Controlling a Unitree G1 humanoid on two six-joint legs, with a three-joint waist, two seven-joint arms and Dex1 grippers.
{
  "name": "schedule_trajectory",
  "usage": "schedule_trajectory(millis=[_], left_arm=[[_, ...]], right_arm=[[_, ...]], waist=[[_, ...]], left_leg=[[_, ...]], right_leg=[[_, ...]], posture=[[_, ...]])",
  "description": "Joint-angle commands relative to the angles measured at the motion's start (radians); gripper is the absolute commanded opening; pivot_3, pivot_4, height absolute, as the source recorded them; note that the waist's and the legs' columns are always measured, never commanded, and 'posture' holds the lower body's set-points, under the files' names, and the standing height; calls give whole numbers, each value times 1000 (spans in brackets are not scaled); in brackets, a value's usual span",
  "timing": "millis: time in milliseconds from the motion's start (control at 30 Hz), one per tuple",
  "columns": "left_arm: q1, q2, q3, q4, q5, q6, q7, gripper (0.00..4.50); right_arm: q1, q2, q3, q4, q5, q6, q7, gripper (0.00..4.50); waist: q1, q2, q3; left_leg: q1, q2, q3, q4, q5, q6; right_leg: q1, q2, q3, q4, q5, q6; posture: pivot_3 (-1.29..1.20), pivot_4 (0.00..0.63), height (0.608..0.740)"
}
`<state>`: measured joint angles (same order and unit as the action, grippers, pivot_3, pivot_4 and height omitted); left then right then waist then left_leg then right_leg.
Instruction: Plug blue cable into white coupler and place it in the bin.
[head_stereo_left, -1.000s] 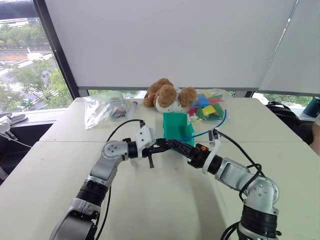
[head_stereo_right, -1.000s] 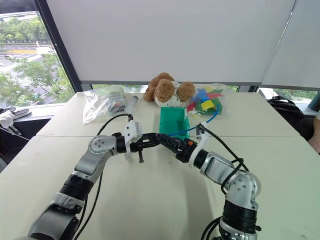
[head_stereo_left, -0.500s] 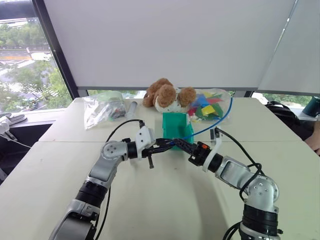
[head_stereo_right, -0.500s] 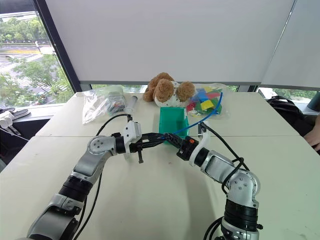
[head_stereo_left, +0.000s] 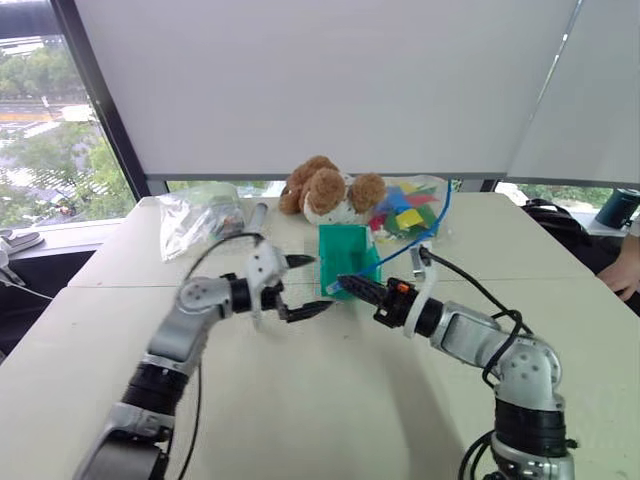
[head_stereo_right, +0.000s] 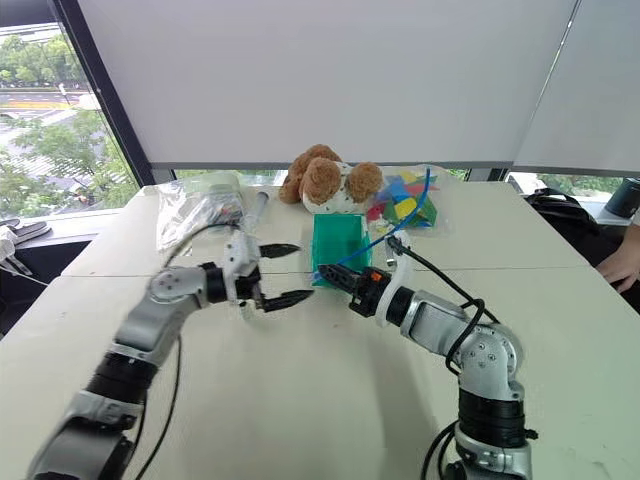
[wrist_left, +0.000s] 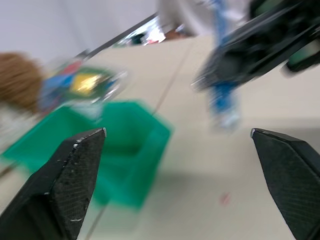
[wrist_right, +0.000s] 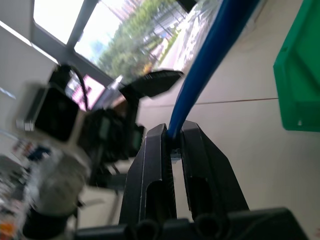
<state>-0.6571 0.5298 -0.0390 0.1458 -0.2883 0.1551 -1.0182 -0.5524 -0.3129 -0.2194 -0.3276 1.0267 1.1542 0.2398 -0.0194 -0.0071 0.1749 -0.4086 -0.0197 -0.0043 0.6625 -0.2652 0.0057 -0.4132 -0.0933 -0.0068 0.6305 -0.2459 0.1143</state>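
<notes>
My right gripper (head_stereo_left: 345, 286) is shut on the blue cable (head_stereo_left: 420, 235), just in front of the teal bin (head_stereo_left: 345, 250). From the jaws the cable arcs up and back over the bin; a short end hangs below them (wrist_left: 222, 95). That end has a pale tip (wrist_left: 227, 120) too blurred to tell whether it is the white coupler. To the left, apart from the cable, my left gripper (head_stereo_left: 306, 286) is open and holds nothing. In the right wrist view the cable (wrist_right: 215, 50) rises from between the closed fingers (wrist_right: 150, 165).
A brown plush toy (head_stereo_left: 325, 190) and a clear bag of coloured pieces (head_stereo_left: 410, 212) lie behind the bin. Another clear bag (head_stereo_left: 195, 215) lies at the back left. A person's hand (head_stereo_left: 622, 275) rests at the table's right edge.
The left gripper was shut close against the right gripper's tips; it has opened and drawn away to the left. The right gripper stays shut on the cable.
</notes>
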Motion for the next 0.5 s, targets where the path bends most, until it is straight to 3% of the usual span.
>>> schedule_trajectory(millis=[33, 267, 500], left_arm=[[41, 88, 92, -44, -35, 37, -5, 4478], [185, 181, 152, 45, -12, -24, -16, 4478], [171, 96, 112, 208, 10, -90, -19, 4478]], right_arm=[[-17, -47, 59, -47, -36, -47, 72, 0], [-18, -119, 181, -38, -141, -131, 205, 0], [-28, -127, 228, -17, -206, -180, 272, 0]], waist=[[0, 0, 0], [10, -1, 0], [9, -1, 0]], left_leg=[[0, 0, 0, 0, 0, 0], [0, 0, 0, 0, 0, 0], [0, -1, 0, 0, 0, 0]], right_leg=[[0, 0, 0, 0, 0, 0], [0, -1, 0, -1, 0, 0], [0, -3, 0, -1, 0, 0]], posture=[[0, 150, 740], [0, 150, 740], [0, 150, 740]])
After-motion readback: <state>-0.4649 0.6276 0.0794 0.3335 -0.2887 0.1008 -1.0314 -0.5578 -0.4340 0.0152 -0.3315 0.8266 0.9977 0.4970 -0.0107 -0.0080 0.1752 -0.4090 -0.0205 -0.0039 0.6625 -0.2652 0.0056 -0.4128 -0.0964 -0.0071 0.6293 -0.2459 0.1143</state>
